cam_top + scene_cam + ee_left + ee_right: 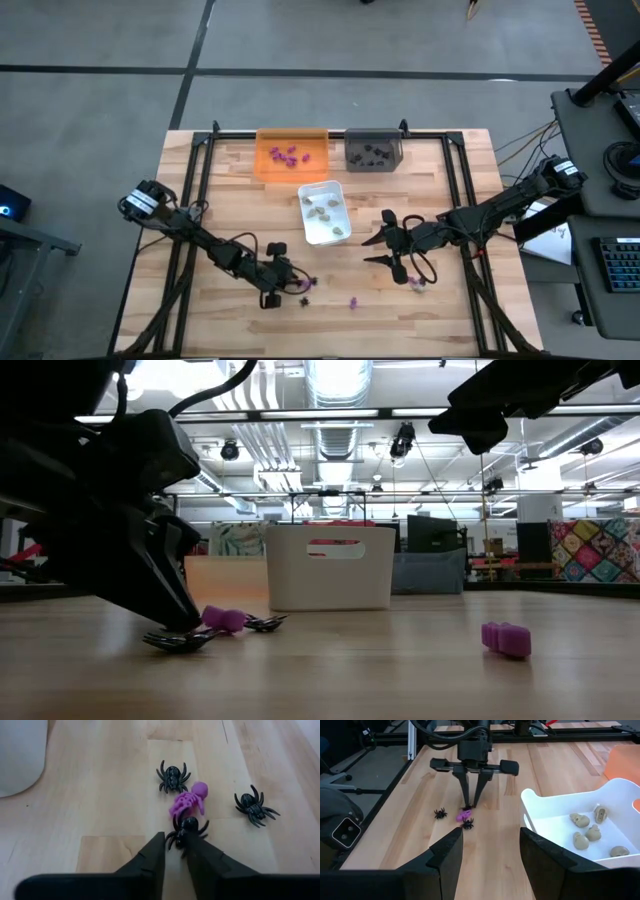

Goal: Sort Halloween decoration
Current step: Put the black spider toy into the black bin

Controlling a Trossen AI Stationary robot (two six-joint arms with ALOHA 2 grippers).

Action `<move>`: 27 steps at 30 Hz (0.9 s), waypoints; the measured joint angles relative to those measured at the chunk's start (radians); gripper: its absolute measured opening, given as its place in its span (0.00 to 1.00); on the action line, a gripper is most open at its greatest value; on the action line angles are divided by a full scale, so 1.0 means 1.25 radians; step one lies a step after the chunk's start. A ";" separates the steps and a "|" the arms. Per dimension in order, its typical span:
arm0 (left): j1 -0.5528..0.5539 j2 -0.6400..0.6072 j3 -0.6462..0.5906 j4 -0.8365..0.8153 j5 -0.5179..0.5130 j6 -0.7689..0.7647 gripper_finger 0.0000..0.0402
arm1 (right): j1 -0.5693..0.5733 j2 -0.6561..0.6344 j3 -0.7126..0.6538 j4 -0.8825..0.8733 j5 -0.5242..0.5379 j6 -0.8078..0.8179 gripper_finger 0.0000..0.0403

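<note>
Left wrist view: left gripper (pixel 175 851) fingers narrowed around a black spider (pixel 186 828) on the desk (pixel 100 795), not visibly clamped; purple skeleton (pixel 190 800) lies just beyond. Right gripper (pixel 392 248) hangs open, farther off.

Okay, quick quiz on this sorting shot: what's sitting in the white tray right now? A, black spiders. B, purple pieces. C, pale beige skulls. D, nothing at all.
C: the white tray holds only pale beige skulls, while the purple pieces lie in the orange tray and dark pieces in the grey tray.
</note>
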 joint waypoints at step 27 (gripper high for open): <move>0.000 -0.101 -0.002 -0.029 -0.038 0.014 0.00 | 0.000 0.000 0.000 0.002 0.003 0.000 0.45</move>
